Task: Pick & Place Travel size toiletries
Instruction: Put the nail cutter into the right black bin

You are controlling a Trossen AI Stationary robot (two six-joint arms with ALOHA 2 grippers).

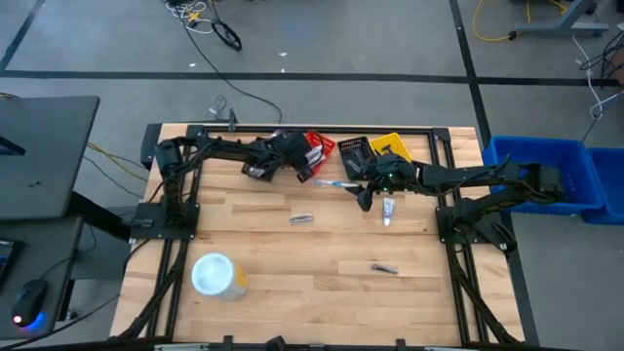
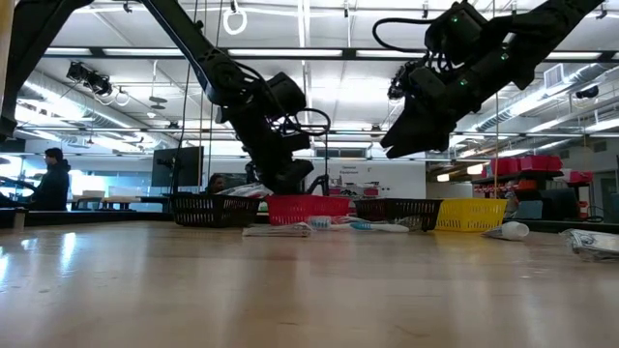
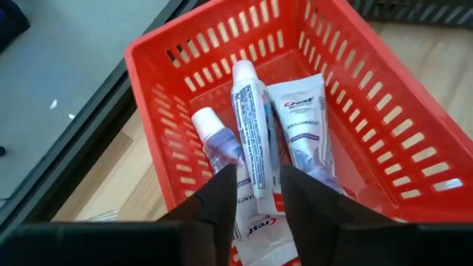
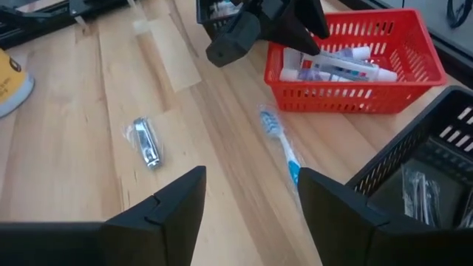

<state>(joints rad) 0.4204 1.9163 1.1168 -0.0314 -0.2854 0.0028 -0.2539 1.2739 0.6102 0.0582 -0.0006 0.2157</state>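
Left claw point(image 3: 259, 193) over the red basket point(image 3: 384, 111), fingers apart.
A white tube point(image 3: 251, 125) lies between them; right claw point(image 4: 251, 196) hangs half open above a blue toothbrush point(image 4: 281, 144).

Bright, even light falls from above on my table point(image 1: 322, 253), and the shadows under my arms are short and soft. Looking level across the wood, I see a pale sheen on the near edge, and ceiling strip lights point(image 2: 319, 53) glare white overhead. That near edge is blurred. My own dark fingers point(image 4: 170, 207) sit soft and out of focus
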